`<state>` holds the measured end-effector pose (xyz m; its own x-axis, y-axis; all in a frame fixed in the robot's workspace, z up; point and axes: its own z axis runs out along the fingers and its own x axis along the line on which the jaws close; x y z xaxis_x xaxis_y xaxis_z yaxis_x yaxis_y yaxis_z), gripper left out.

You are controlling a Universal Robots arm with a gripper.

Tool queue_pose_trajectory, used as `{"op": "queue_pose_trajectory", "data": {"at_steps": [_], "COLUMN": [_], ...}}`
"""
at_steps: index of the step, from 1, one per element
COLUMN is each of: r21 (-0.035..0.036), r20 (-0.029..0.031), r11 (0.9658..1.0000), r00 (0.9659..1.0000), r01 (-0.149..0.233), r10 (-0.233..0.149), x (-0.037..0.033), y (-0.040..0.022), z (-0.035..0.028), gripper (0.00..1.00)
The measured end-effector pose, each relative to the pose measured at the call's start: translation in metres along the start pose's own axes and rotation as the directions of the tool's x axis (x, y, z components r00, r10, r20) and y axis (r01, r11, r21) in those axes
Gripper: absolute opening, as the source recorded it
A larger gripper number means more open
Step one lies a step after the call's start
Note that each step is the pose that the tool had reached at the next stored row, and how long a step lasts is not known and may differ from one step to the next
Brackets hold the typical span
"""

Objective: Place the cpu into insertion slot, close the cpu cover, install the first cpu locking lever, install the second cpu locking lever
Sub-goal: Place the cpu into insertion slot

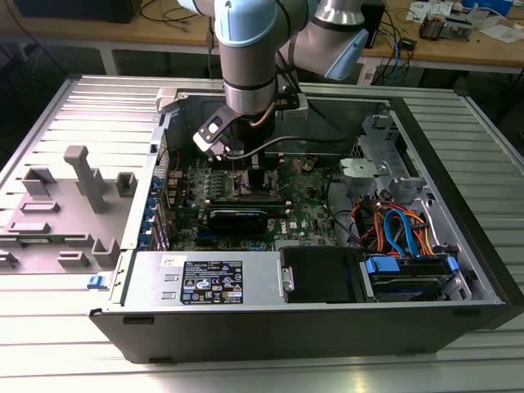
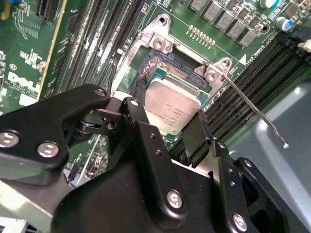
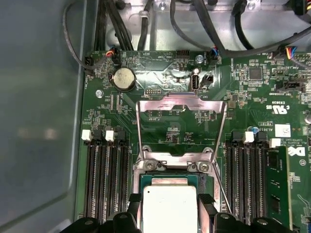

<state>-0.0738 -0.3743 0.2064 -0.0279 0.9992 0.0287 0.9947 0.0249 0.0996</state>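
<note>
Black and two-fingered, the gripper is clasping the cpu, with one finger pressing on each of two opposite edges of the chip. In both wrist views the cpu's dull silver top is facing up and is sitting over the insertion slot. It is covering most of the slot and leaving a strip of the dark pin field showing beyond its far edge. Whether the chip is fully seated or just above the pins cannot be told.

In the first wrist view the gripper is holding the cpu just beside the slot's silvery hinge bracket. The cpu cover is standing swung open, leaning back over the green motherboard on the far side of the hinge, so the board is showing through its square cut-out. A thin wire locking lever is sticking out unlatched from one corner of the slot, away from the chip.

Black memory slots are running along both sides of the socket, and a coin cell battery is lying beyond the open cover.

In the exterior view the arm is reaching down into the open computer case, above a long black card. Grey fixtures are standing on the table at the exterior view's left.
</note>
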Motion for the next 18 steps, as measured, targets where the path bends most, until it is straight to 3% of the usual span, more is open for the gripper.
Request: {"op": "queue_pose_trajectory", "data": {"at_steps": [5,7,11,18], "r21": [0.0002,0.0029,0.0103,0.0124], "r20": [0.0029,0.0135,0.0249,0.026], "r11": [1.0,1.0,0.9999,0.9999], "r00": [1.0,0.9999,0.9997,0.9997], "r01": [0.0,0.001,0.002,0.002], "r10": [0.0,-0.001,-0.002,-0.002], "x": [-0.0001,-0.0002,-0.0001,-0.0002], "y": [0.0,0.0,-0.0002,-0.0004], "z": [0.0007,0.0008,0.0017,0.0048], "gripper": [0.54,0.54,0.54,0.54]}}
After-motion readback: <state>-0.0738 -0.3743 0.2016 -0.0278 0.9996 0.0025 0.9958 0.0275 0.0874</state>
